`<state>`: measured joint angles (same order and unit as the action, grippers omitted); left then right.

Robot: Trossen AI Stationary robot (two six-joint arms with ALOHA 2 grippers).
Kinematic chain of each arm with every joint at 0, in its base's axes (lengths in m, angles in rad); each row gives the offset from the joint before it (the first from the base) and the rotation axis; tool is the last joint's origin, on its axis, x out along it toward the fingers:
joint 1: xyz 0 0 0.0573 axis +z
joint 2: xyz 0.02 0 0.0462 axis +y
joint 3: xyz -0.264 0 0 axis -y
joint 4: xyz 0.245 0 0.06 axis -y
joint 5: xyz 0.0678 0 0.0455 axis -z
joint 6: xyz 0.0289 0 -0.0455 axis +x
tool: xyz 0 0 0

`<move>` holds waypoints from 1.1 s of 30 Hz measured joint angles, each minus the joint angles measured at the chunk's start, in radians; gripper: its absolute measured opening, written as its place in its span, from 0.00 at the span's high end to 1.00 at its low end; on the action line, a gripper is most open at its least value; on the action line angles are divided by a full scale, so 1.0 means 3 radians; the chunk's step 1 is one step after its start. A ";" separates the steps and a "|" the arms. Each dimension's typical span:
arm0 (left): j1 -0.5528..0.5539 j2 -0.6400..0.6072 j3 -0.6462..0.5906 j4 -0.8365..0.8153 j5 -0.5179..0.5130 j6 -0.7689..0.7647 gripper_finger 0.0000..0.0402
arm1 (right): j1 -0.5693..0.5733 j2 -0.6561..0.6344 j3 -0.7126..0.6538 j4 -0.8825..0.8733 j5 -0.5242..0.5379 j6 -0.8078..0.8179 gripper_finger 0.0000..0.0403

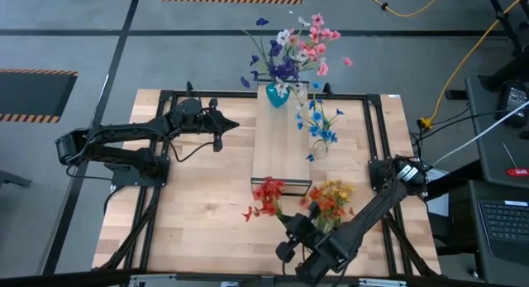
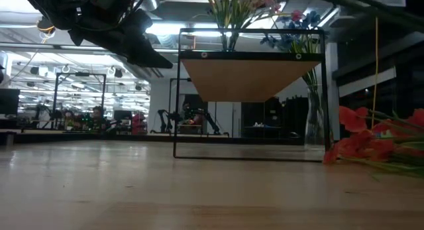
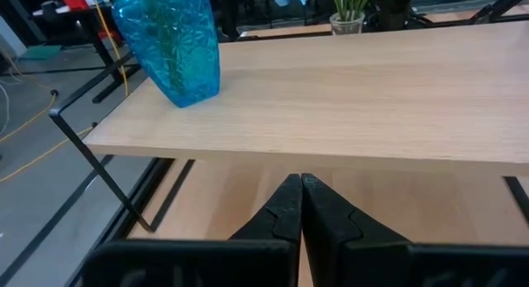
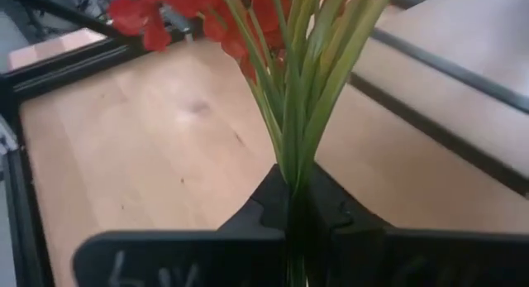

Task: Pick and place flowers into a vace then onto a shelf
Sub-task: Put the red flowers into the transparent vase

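The shelf [image 1: 281, 150] stands mid-table. At its far end stands a blue vase [image 1: 277, 95] of pink, purple and white flowers [image 1: 297, 47]. My left gripper [image 1: 234, 125] hovers shut and empty to the left of the shelf, level with its top [image 3: 347, 88]. My right gripper [image 1: 299, 225], near the table's front edge, is shut on a bunch of green-stemmed flowers. Red blooms [image 1: 266, 196] fan out from it toward the shelf. My right gripper pinches several green stems [image 4: 293, 159] together between its two fingers, at the stems' lower part. It comes from the table's near right, slanting down. The stems run forward past the fingertips, with red blooms [image 4: 145, 18] at their far end. Whether the blooms touch the table, I cannot tell.
A clear glass vase [image 1: 319, 148] with blue flowers [image 1: 318, 121] stands on the table at the right of the shelf. The shelf's thin black frame [image 2: 177, 97] leaves a gap under the plank. Bare tabletop [image 1: 190, 204] lies to the near left.
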<state>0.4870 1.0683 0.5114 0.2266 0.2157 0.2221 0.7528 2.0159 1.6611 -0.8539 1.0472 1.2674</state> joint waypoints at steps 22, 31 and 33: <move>0.0000 0.0001 0.0000 0.0003 0.0393 0.0117 1.00 | 0.0401 -0.0261 0.0009 -0.1352 0.0802 0.1330 0.98; 0.0001 0.0001 0.0000 0.0004 0.0391 0.0119 0.99 | 0.0419 -0.0697 0.0012 -0.2029 0.0807 0.1222 0.98; 0.0000 0.0001 0.0000 0.0004 0.0389 0.0119 1.00 | 0.0450 -0.0824 0.0013 -0.2330 0.0762 0.1236 0.98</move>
<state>0.4870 1.0687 0.5114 0.2279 0.3325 0.2577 0.8878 1.7686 1.6650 -1.5530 1.2758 1.6382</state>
